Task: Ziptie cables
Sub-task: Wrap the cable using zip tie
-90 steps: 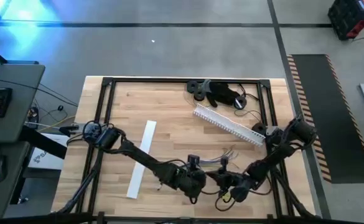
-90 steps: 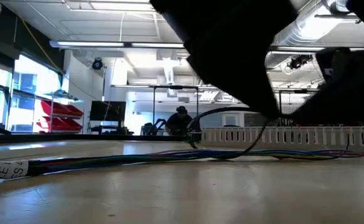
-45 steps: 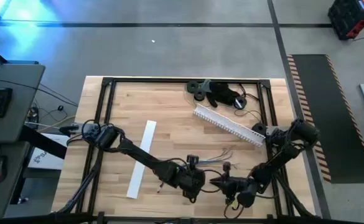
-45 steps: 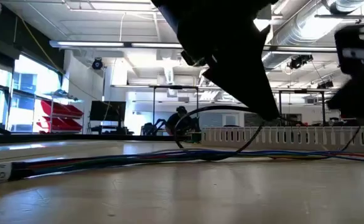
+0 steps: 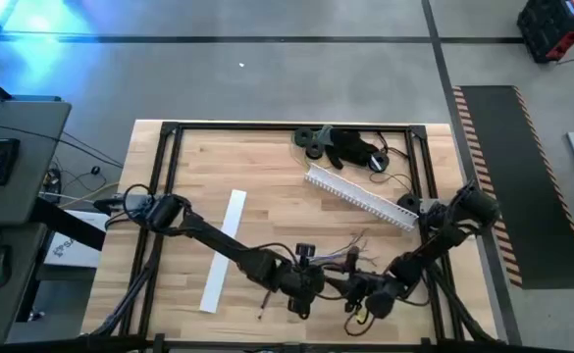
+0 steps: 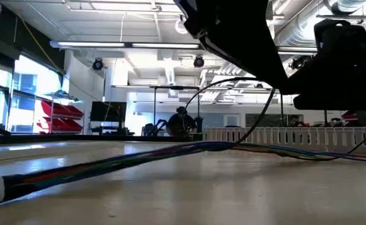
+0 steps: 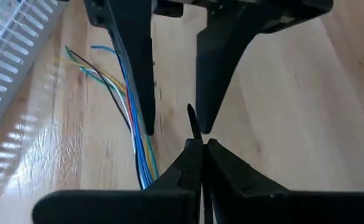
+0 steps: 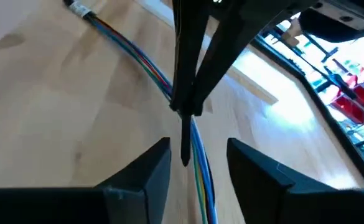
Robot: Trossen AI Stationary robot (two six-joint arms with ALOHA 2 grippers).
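Cables (image 8: 145, 67) between left gripper (image 7: 198, 142) (closed), right gripper (image 8: 197, 149) (spread).

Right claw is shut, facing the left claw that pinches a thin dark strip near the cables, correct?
Not quite: the right claw is open, its two fingers standing apart in the right wrist view. The rest holds: it faces the left claw, which pinches the thin dark strip near the cables.
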